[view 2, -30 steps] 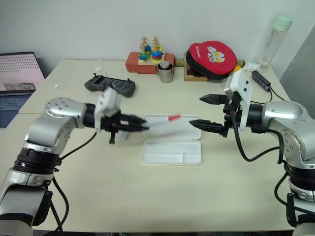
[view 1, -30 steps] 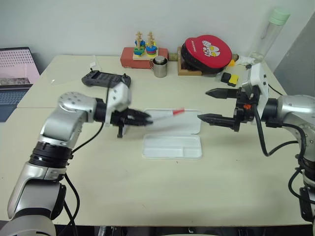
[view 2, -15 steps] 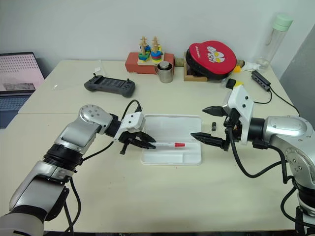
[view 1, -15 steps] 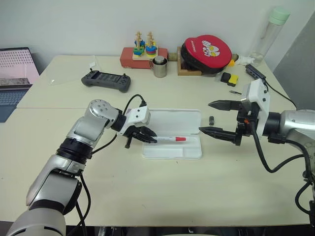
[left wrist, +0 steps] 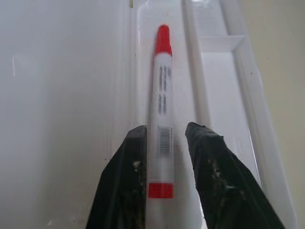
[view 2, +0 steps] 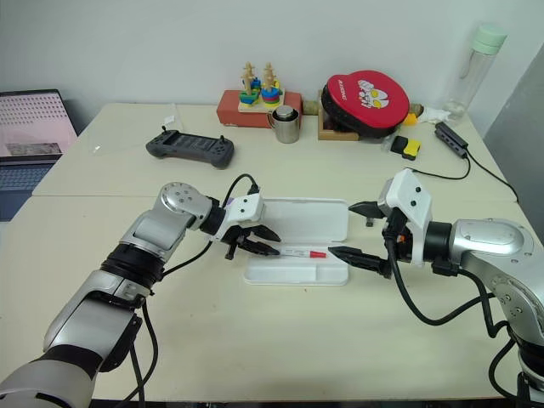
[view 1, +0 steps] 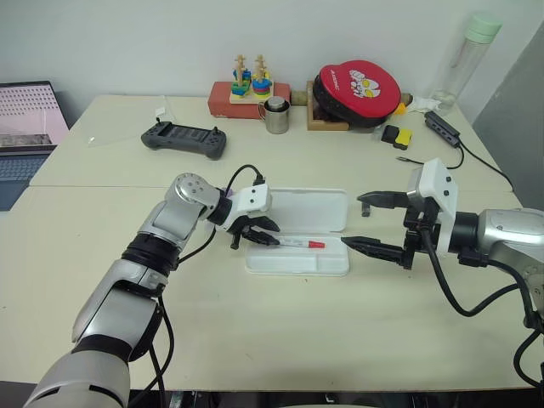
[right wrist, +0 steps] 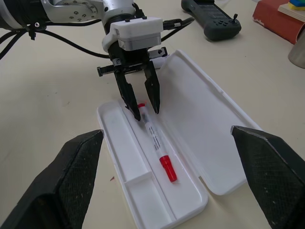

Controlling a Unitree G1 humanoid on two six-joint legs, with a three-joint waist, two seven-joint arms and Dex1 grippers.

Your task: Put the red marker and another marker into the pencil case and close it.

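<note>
A: What is hard to make out, starting closest to the robot?

B: The tail of the red marker (right wrist: 155, 141) sits between the fingers of the left gripper (right wrist: 141, 103), so whether the pads touch it cannot be told. In the left wrist view the fingers stand slightly parted on either side of the barrel, with thin gaps showing. A small patch of lilac shows behind that gripper's wrist, too hidden to name.

A: How does the red marker look, and where is it?

B: It is slim, with a white barrel carrying dark print, a red cap and a red band near the tail. It lies flat in the long back channel of the pencil case (view 1: 327, 263), next to the hinge.

A: Which way does it point?

B: Its long axis runs along the length of the case, cap toward the table's right edge, tail toward the left gripper.

A: And the case?

B: White, open, lid laid flat behind the tray, near the middle of the table (view 1: 255, 331).

A: The right gripper?

B: The right gripper (view 1: 374, 223) has its fingers spread wide, holding nothing, at the case's right end.

A: Farther back?

B: A dark game controller (view 1: 184, 139), a metal mug (view 1: 274, 116), a stacking toy (view 1: 250, 76) and a red round case (view 1: 357, 87) line the far edge.
</note>
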